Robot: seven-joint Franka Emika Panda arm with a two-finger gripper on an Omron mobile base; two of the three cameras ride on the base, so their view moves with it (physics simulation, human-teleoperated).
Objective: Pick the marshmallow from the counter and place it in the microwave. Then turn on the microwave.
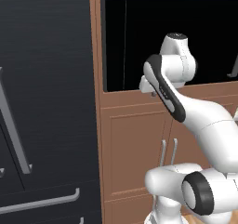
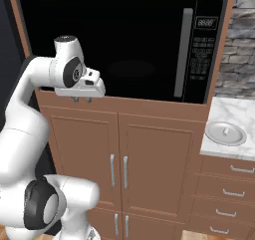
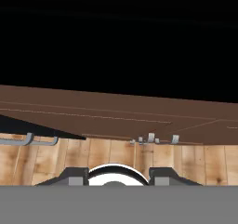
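The marshmallow (image 2: 225, 131) is a tiny white block in the middle of a round white plate (image 2: 211, 134) on the marble counter (image 2: 240, 113), at the right of the right base view. The black microwave (image 2: 124, 35) (image 1: 153, 28) is built into brown cabinetry. Its grey handle (image 2: 187, 52) and keypad (image 2: 204, 50) are on the right, and the door looks shut. My gripper (image 2: 82, 100) (image 1: 152, 94) (image 3: 116, 174) hangs pointing down by the microwave's lower left corner, far left of the marshmallow. Its jaws are partly open and nothing is between them.
A black fridge (image 1: 46, 79) with long grey handles stands left of the microwave. Brown cabinet doors (image 2: 119, 159) with paired handles are below it, and drawers (image 2: 224, 194) sit under the counter. A grey stone wall (image 2: 241, 45) rises behind the counter.
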